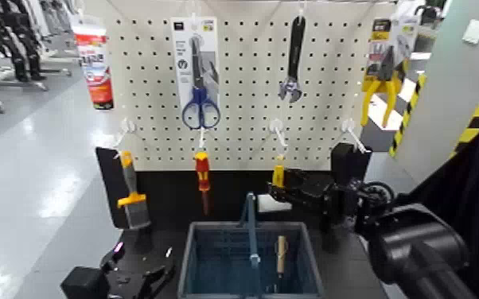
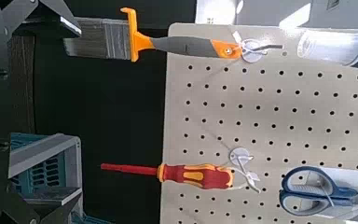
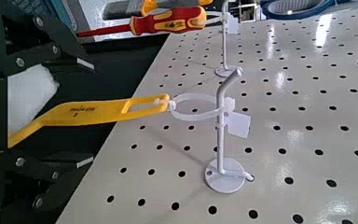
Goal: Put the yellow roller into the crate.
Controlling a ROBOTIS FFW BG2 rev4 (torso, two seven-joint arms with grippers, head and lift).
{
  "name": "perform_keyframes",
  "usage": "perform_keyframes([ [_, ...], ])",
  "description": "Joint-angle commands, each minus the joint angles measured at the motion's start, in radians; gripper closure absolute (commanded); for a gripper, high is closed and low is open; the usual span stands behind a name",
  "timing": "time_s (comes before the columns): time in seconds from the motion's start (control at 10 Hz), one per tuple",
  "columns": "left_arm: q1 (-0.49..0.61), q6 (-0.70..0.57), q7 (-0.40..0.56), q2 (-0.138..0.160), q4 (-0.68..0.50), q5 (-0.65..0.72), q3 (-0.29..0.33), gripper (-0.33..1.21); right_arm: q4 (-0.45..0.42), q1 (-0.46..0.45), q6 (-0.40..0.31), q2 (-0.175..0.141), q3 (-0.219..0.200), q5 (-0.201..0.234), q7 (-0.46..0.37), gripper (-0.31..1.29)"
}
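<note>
The yellow roller point(image 1: 278, 173) hangs from a pegboard hook by a white loop, with its white fluffy sleeve point(image 1: 270, 204) at the low end. In the right wrist view its yellow handle point(image 3: 93, 112) runs from the hook to the sleeve point(image 3: 28, 93). My right gripper point(image 1: 288, 193) is open, with one finger on each side of the roller at the sleeve end point(image 3: 51, 103), not closed on it. The grey-blue crate point(image 1: 199, 262) with its blue bar handle stands below, in front of me. My left gripper point(image 1: 135, 277) is open and empty, low at the left of the crate.
The pegboard also holds a grey-handled brush point(image 1: 131, 195), a red screwdriver point(image 1: 202, 176), blue scissors point(image 1: 200, 107), a wrench point(image 1: 292, 64) and yellow pliers point(image 1: 382, 83). A wooden-handled tool point(image 1: 281, 253) lies in the crate. A yellow-black striped post point(image 1: 473, 127) stands at the right.
</note>
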Motion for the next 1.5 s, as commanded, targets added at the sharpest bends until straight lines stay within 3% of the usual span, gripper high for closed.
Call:
perform_keyframes([
  [0.1,-0.001,-0.001,-0.001,0.0,0.001,0.0,0.0,0.12,-0.003,0.0,0.0,-0.001,0.004,-0.006,-0.006,1.16],
  [0.3,0.001,-0.001,-0.001,0.0,0.003,0.0,0.0,0.12,-0.009,0.003,0.0,-0.001,0.004,-0.006,-0.01,1.28],
  [0.8,0.002,-0.003,0.0,-0.002,0.006,0.0,0.0,0.12,-0.026,0.016,-0.003,0.0,-0.008,-0.013,-0.007,1.28],
  [1.5,0.004,-0.001,0.0,-0.002,0.009,0.0,0.0,0.12,-0.143,0.084,0.034,0.008,-0.051,-0.009,0.013,1.28],
])
